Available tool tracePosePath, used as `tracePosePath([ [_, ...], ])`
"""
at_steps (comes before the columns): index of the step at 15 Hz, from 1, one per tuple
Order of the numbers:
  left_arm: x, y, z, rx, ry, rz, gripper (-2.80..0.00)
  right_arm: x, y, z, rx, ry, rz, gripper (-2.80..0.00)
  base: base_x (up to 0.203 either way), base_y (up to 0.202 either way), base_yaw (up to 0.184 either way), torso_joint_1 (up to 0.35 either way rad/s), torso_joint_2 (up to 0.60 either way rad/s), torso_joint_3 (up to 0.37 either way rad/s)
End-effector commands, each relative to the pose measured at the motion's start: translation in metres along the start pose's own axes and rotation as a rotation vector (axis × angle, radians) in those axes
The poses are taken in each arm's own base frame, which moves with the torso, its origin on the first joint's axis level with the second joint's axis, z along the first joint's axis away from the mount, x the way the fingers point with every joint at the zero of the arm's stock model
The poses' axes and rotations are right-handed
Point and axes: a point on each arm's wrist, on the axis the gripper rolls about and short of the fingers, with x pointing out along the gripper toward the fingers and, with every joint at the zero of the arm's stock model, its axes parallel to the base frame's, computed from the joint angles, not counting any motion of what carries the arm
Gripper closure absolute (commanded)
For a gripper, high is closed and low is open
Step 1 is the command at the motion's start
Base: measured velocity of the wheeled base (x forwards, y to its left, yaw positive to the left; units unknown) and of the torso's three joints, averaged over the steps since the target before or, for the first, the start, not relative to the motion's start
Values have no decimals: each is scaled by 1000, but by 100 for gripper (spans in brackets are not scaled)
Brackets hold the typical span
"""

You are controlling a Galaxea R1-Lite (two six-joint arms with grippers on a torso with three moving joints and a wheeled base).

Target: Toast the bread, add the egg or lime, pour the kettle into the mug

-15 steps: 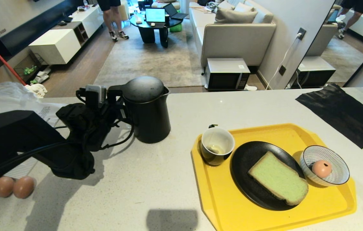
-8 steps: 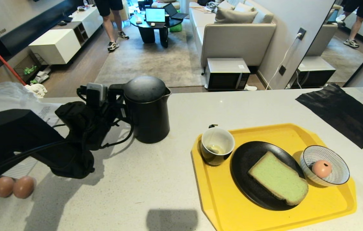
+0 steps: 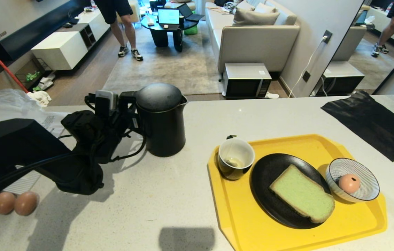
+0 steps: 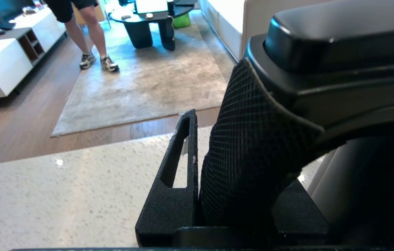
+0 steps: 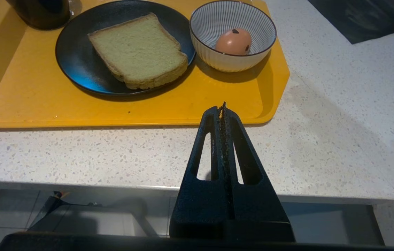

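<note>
The tall black kettle stands at the counter's left centre. My left gripper is shut on its textured loop handle; one finger presses the handle's side and the other is hidden behind it. On the yellow tray sit the black mug with a white inside, a black plate with the green bread, and a striped bowl holding the pinkish egg. No lime is in view. My right gripper hangs shut and empty above the counter's front edge, near the tray.
Two brown eggs lie at the front left beside a plastic bag. A black mat covers the far right of the counter. Beyond the counter's far edge a person walks in the living room.
The left gripper and kettle have hardly moved. The person in the background has stepped nearer.
</note>
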Motion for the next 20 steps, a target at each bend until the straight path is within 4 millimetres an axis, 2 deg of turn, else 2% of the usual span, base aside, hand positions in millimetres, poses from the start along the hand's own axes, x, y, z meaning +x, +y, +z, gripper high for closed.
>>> tracePosePath([
  [1, -3, -2, -3, 2, 12, -7, 0, 0, 0, 0, -1, 0, 1, 0, 0, 0, 0, 0, 0, 0],
  [2, -4, -2, -4, 4, 12, -8, -280, 0, 0, 0, -1, 2, 1, 0, 0, 0, 0, 0, 0, 0],
  [6, -11, -3, -5, 3, 34, -13, -280, 0, 0, 0, -1, 0, 1, 0, 0, 0, 0, 0, 0, 0],
  [10, -44, -12, -7, -3, 141, -54, -280, 0, 0, 0, -1, 2, 1, 0, 0, 0, 0, 0, 0, 0],
  [13, -74, -25, 13, 1, 169, -104, -280, 0, 0, 0, -1, 0, 1, 0, 0, 0, 0, 0, 0, 0],
  [17, -96, -32, 46, 44, 116, -144, -280, 0, 0, 0, -1, 2, 1, 0, 0, 0, 0, 0, 0, 0],
  [20, -122, -40, 76, 47, 66, -172, -280, 0, 0, 0, -1, 1, 1, 0, 0, 0, 0, 0, 0, 0],
])
